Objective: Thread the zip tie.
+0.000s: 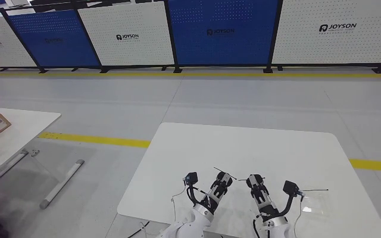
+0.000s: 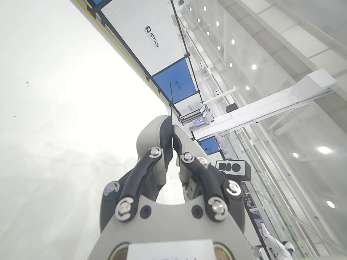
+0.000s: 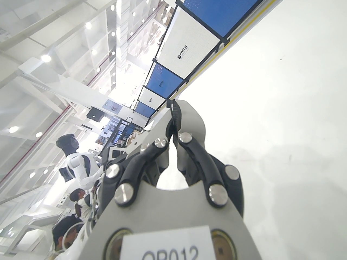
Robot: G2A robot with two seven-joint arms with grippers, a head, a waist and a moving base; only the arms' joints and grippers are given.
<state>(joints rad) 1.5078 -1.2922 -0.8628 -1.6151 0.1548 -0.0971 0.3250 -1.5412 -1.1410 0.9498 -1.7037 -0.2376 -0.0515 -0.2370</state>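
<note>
Nearest: two pincers at the counter's (image 1: 250, 143) near edge, close together, tips almost meeting.

Left pincer (image 1: 224, 177): in the top view a thin dark zip tie (image 1: 218, 170) sticks out past it, far and leftward. The left wrist view adds that the left pincer (image 2: 172, 133) is pressed together on the zip tie (image 2: 171, 96), with the slim tail standing out beyond the fingertips.

Right pincer (image 1: 255, 179): the top view is too small to show its grip. In the right wrist view the right pincer (image 3: 173, 121) is pinched on a broader black zip tie (image 3: 174, 112) end that barely shows past the tips. Cannot tell whether both hold one tie.

Edges: both pincers work over the near strip, and most of the counter's top lies beyond them toward the far edge. At the near right sit a see-through sheet (image 1: 312, 205) and a fine dark strand (image 1: 315, 190), too thin to name.

Count: two pincers, one work counter, a second counter (image 1: 24, 122) at far left, two yellow floor lines (image 1: 95, 140), five partition panels (image 1: 223, 30).
</note>
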